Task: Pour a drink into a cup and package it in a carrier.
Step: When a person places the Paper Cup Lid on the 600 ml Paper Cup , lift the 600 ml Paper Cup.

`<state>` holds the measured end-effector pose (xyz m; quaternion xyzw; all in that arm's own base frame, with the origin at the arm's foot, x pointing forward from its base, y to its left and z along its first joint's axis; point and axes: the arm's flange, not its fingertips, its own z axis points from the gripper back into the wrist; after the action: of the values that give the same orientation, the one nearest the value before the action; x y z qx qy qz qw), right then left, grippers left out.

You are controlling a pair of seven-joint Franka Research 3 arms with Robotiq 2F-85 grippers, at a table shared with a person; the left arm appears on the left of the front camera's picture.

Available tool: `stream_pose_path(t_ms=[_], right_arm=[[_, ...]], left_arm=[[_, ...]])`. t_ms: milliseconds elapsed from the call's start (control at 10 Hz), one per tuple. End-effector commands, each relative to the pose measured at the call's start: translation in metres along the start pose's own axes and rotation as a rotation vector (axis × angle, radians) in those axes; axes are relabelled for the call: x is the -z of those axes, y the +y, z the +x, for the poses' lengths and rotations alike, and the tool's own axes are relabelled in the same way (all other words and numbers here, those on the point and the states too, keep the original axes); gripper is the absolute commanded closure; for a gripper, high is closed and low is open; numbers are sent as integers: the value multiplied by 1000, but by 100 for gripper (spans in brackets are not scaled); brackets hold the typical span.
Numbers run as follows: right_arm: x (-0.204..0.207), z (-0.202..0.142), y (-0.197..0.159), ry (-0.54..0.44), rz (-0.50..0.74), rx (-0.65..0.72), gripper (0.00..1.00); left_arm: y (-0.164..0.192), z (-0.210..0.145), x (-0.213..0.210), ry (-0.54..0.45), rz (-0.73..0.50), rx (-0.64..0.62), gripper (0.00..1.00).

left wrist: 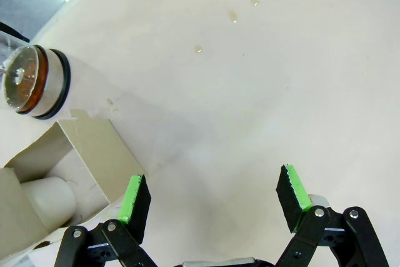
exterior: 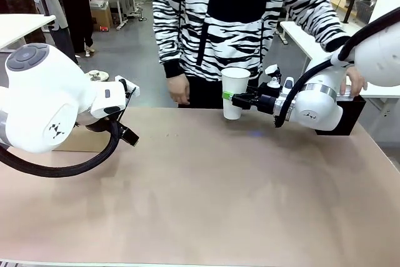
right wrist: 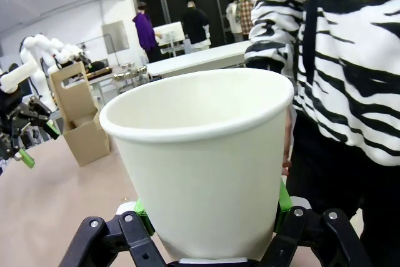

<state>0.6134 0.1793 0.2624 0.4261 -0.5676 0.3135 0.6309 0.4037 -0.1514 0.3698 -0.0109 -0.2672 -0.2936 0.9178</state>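
Observation:
My right gripper (exterior: 230, 97) is shut on a white paper cup (exterior: 235, 92) and holds it upright over the table's far edge, just in front of the person. In the right wrist view the cup (right wrist: 206, 154) sits between the green pads (right wrist: 282, 197), its inside wall white. My left gripper (left wrist: 212, 195) hangs open over bare table, nothing between its fingers. Just left of it is the brown cardboard carrier (left wrist: 94, 148) with a white cup (left wrist: 53, 199) in one slot. Beyond the carrier stands the jug (left wrist: 28, 79), seen from above, with brown drink (left wrist: 42, 85) showing through its top.
The person in a striped top stands at the far side, one hand (exterior: 179, 89) near the table edge, the other (exterior: 355, 82) on a black box (exterior: 340, 120) at the right. A few drops (left wrist: 232, 15) lie on the table. The carrier (exterior: 75, 140) sits behind my left arm.

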Motion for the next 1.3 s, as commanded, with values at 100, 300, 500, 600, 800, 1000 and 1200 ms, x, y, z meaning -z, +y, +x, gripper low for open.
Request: stream_pose_path(t_ms=[100,300,500,600,800,1000,1200], right_arm=[[2,2,1,-2,-11,1,19],[2,2,1,-2,-11,1,19],[2,2,1,-2,-11,1,19],[2,2,1,-2,-11,1,19],[2,2,1,-2,-11,1,19],[2,2,1,-2,-11,1,19],[2,2,1,-2,-11,1,19]], left_arm=[[0,0,-1,-2,-2,0,0],[0,0,-1,-2,-2,0,0],[0,0,-1,-2,-2,0,0],[0,0,-1,-2,-2,0,0],[0,0,-1,-2,-2,0,0],[0,0,-1,-2,-2,0,0],[0,0,-1,-2,-2,0,0]])
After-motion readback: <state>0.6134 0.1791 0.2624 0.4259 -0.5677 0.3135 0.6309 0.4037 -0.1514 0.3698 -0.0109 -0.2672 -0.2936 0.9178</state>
